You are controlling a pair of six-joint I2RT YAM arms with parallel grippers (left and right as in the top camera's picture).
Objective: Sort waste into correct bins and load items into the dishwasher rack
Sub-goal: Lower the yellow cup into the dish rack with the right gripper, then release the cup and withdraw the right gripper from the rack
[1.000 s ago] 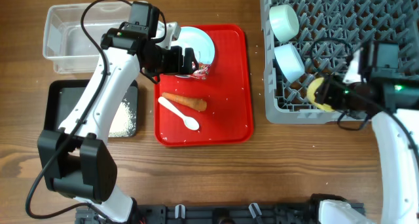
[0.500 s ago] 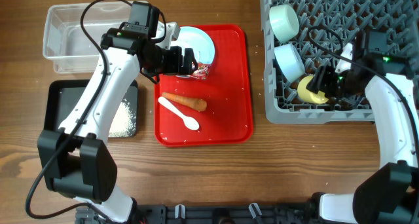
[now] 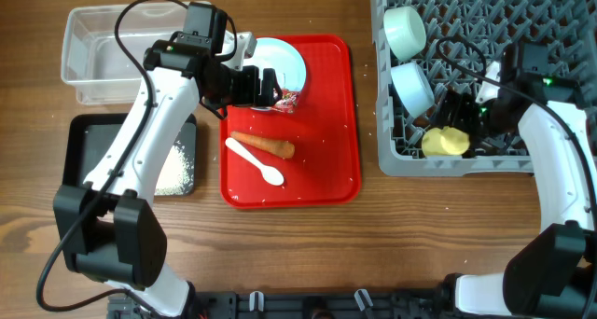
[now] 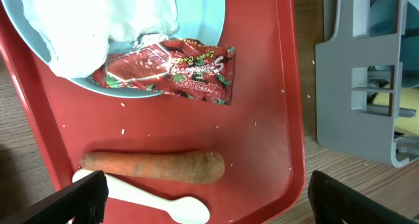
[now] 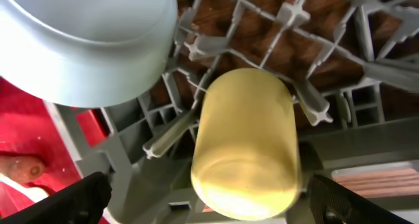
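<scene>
The small yellow cup (image 5: 245, 142) lies among the pegs of the grey plastic dishwasher rack (image 3: 401, 160), loose between the wide-spread jaws of the right gripper (image 5: 209, 191), while the left gripper (image 4: 208, 188), likewise wide and empty, hangs over the red printed snack wrapper (image 4: 173, 70) on the flat red tray (image 4: 262, 139) on the wooden table (image 3: 308, 254).

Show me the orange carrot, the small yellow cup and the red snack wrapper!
orange carrot (image 4: 154, 166), left wrist view, middle of its body.
small yellow cup (image 5: 245, 139), right wrist view, its rounded side.
red snack wrapper (image 4: 173, 70), left wrist view, printed middle.
</scene>
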